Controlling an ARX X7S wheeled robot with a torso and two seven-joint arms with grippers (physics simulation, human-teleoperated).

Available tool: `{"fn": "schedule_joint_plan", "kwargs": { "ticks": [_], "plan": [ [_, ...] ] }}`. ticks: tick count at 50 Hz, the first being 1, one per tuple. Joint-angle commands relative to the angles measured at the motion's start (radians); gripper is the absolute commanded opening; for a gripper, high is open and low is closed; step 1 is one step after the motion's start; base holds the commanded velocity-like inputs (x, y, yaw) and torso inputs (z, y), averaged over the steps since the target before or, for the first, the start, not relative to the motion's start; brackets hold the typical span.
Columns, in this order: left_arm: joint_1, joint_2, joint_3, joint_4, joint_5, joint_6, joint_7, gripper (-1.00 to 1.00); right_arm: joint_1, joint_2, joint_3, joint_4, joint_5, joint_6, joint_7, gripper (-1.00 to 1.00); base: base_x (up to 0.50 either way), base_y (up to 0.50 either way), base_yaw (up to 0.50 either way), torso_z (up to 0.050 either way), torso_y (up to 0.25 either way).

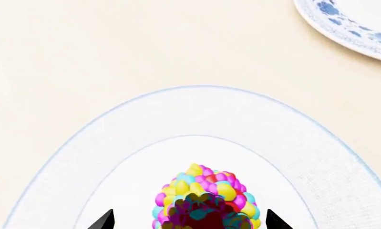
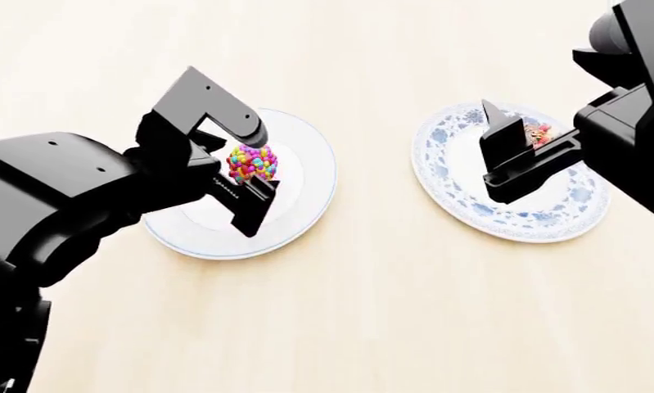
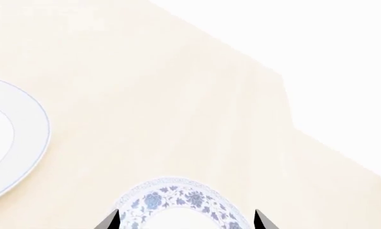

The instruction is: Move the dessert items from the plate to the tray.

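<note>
Head view shows our left gripper (image 2: 242, 182) spread open astride the ball (image 2: 251, 163) on the white plate (image 2: 310, 176), ready to close. Our right gripper (image 2: 509, 155), also open, hovers over the cake (image 2: 538, 133) on the blue plate (image 2: 545, 217). No tray visible.

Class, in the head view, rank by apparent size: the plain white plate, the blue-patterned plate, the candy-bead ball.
1-2. plain white plate and blue-patterned plate: look alike, both partly hidden by arms, so unranked.
3. candy-bead ball: clearly smallest.
</note>
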Motion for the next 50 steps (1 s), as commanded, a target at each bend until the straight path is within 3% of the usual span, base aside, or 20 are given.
{"fn": "schedule_joint_plan", "kwargs": {
  "ticks": [1,17,28,34,42,50],
  "plan": [
    [0.005,0.007,0.007,-0.005,0.003,0.01,0.004,-1.0,-0.004,0.002,-0.001,-0.004,-0.01,-0.003,-0.007,1.0,0.0,0.0,0.0,0.0,0.0],
    [-0.008,0.009,-0.005,-0.016,-0.003,0.014,-0.005,-1.0,0.016,-0.002,-0.015,0.0,0.0,0.002,0.006,1.0,0.0,0.0,0.0,0.0,0.0],
    [-0.18,0.07,-0.133,-0.099,-0.011,0.01,-0.024,-1.0,0.061,-0.005,-0.027,0.013,0.019,0.024,0.01,1.0,0.0,0.0,0.0,0.0,0.0],
    [-0.229,0.134,-0.219,-0.178,0.037,0.072,-0.111,-1.0,0.144,-0.009,-0.05,0.077,0.07,0.078,0.017,1.0,0.0,0.0,0.0,0.0,0.0],
    [-0.28,0.221,-0.314,-0.298,0.1,0.147,-0.237,-1.0,0.261,-0.004,-0.131,0.358,0.332,0.114,0.104,1.0,0.0,0.0,0.0,0.0,0.0],
    [-0.289,0.262,-0.361,-0.309,0.12,0.191,-0.304,-1.0,0.18,0.034,-0.118,0.39,0.322,0.056,0.081,1.0,0.0,0.0,0.0,0.0,0.0]
  ]
}}
